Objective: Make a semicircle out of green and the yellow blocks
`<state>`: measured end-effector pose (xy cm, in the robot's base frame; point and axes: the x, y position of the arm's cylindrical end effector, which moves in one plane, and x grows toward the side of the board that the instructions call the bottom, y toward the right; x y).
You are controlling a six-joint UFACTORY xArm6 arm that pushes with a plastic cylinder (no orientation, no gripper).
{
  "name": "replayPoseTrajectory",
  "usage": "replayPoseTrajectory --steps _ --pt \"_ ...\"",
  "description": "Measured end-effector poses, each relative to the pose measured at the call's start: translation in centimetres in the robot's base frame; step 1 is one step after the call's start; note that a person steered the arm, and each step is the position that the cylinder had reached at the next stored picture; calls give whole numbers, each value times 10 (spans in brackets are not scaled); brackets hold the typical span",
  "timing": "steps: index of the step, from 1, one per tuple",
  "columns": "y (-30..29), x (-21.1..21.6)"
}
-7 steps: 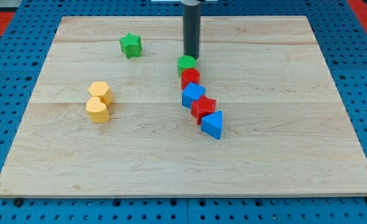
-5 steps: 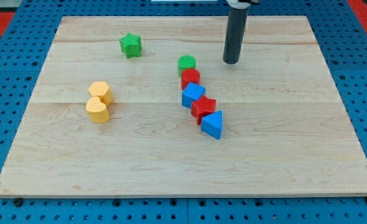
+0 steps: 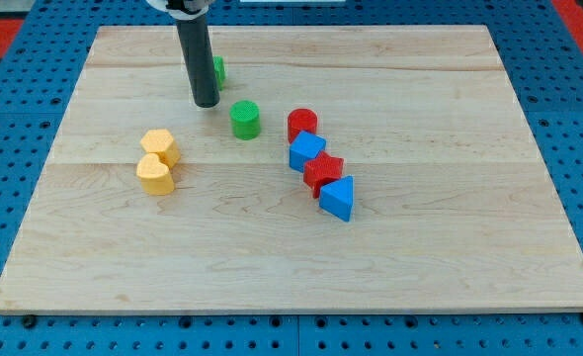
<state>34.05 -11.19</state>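
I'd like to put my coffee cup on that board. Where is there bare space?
The whole strip along the view's bottom, below the two yellow blocks and the blue block, is bare, as is the view's right side. It is crowded around my tip, the green cylinder and the red-blue chain.

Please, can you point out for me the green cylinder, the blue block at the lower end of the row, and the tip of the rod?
green cylinder [image 3: 245,119]: camera view, on its round top.
blue block [image 3: 337,197]: camera view, on its front face.
my tip [image 3: 206,103]: camera view, at the rod's very lower end, left of the green cylinder.
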Motion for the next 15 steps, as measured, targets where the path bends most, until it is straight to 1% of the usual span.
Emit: replayPoseTrajectory --steps 1,2,3,4,5,6,7,8,9,10,11,12,13,14,15 --pt "35 -19" --pt "83 -15" --pt "90 12" --pt "72 38" --pt "7 45" --pt "-41 46" --pt "-31 46" --pt "-13 27" --pt "-10 -12" --pt "8 -33" --pt "45 -38" --pt "54 -79" --pt "13 -105" --pt "-27 -79" --pt "-34 -42"
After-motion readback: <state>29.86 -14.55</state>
